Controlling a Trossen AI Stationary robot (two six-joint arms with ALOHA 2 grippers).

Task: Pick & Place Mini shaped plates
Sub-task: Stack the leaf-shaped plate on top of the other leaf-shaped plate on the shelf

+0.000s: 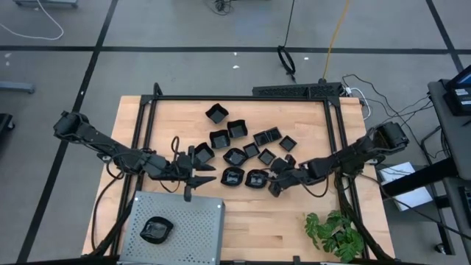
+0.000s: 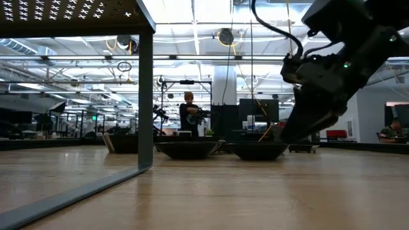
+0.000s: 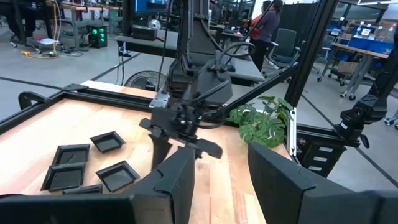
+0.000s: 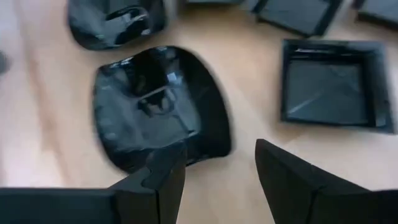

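Several mini shaped plates [image 1: 243,143], small glossy black dishes, lie flat and scattered on the wooden table's middle. One more plate [image 1: 156,230] sits on the grey perforated tray [image 1: 199,213] at the near left. My right gripper [image 1: 274,188] is open and slants down over the near rim of a rounded plate [image 4: 158,106]. One finger [image 4: 163,177] is over that rim and the other [image 4: 292,180] over bare wood. In the low view the gripper [image 2: 291,137] hangs just above that plate [image 2: 259,150]. My left gripper [image 1: 210,175] waits open and level beside the tray, holding nothing.
A black frame [image 1: 235,98] borders the table. A green plant [image 1: 335,232] stands at the near right corner. The tray stands raised on legs [image 2: 146,96]. A second rounded plate [image 4: 115,22] and a square one [image 4: 333,84] lie close to the rounded plate. Bare wood lies toward the near edge.
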